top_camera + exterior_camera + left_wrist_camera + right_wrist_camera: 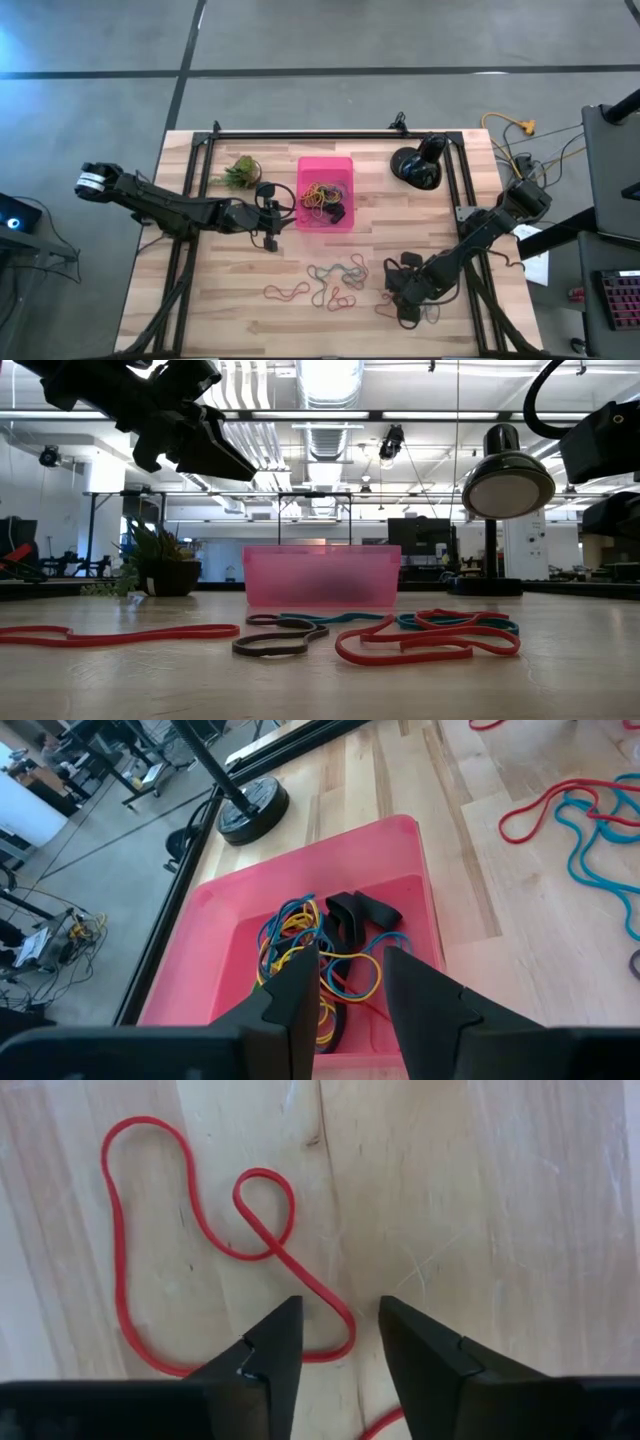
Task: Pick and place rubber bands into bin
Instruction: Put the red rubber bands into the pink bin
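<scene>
The pink bin (325, 192) stands at the middle of the table's far half, with a tangle of yellow, blue, red and black rubber bands (310, 945) lying in it. More rubber bands (325, 282) lie loose on the wood nearer the front edge. My left gripper (350, 980) hangs open just left of the bin (300, 890), above table height, with nothing between its fingers. My right gripper (340, 1330) points down near the front right, open. A bend of a red rubber band (200, 1230), flat on the wood, runs between its fingertips.
A small green plant (238, 172) sits left of the bin and a black lamp (418, 165) stands to its right. Black frame rails (330, 134) run along the far edge and both sides. Bare wood lies between the bin and the loose bands.
</scene>
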